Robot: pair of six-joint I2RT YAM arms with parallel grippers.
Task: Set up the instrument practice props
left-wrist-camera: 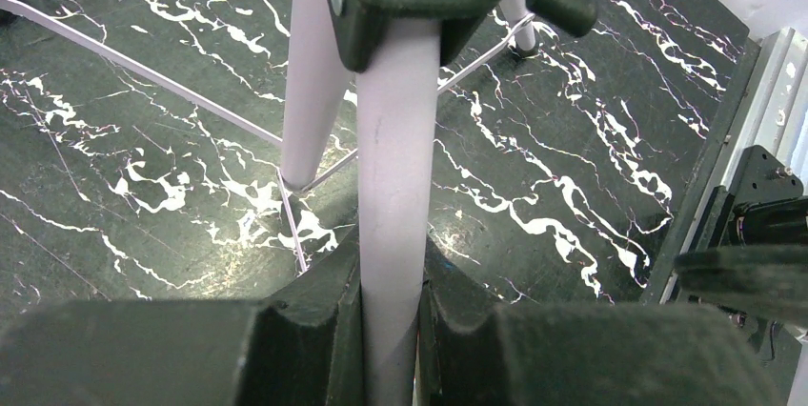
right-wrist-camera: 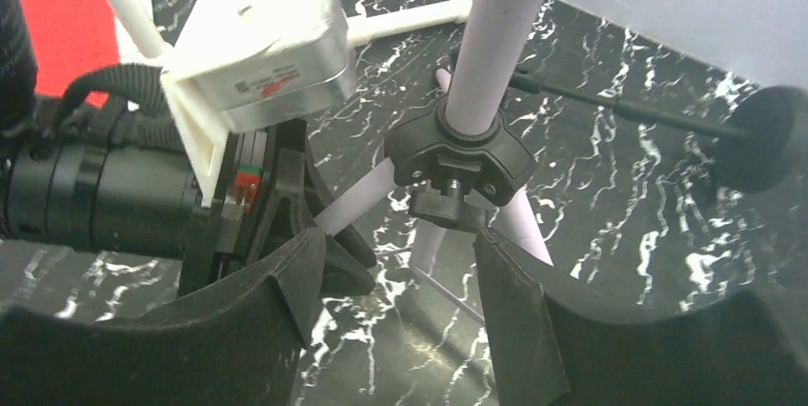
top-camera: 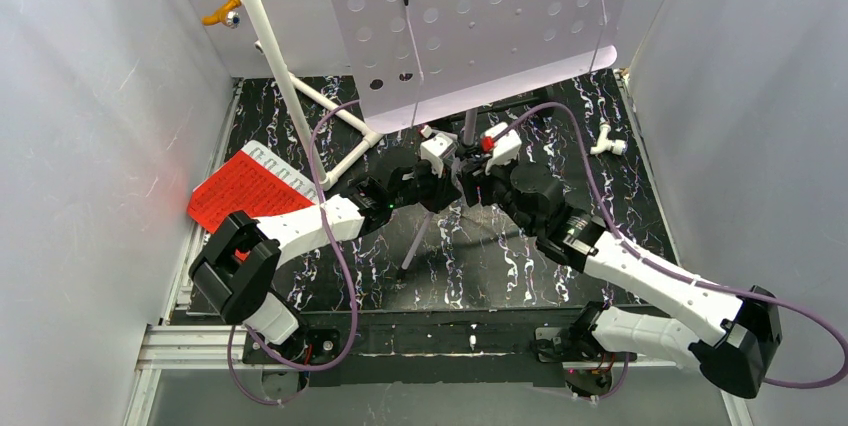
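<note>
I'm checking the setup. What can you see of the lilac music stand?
The music stand is lilac, seemingly metal: a perforated desk with two wire page holders on a pole, a black hub, tripod legs spread on the black marbled table, toward its back. The left gripper is shut on one leg; the open right gripper sits by the hub.

White shells on the left arm (top-camera: 300,226) and right arm (top-camera: 650,274), chunky black joint housings, purple cables (top-camera: 548,106) looping off both, matte black fingers (right-wrist-camera: 286,292), labelled silver box (right-wrist-camera: 262,53) at the left wrist.
</note>
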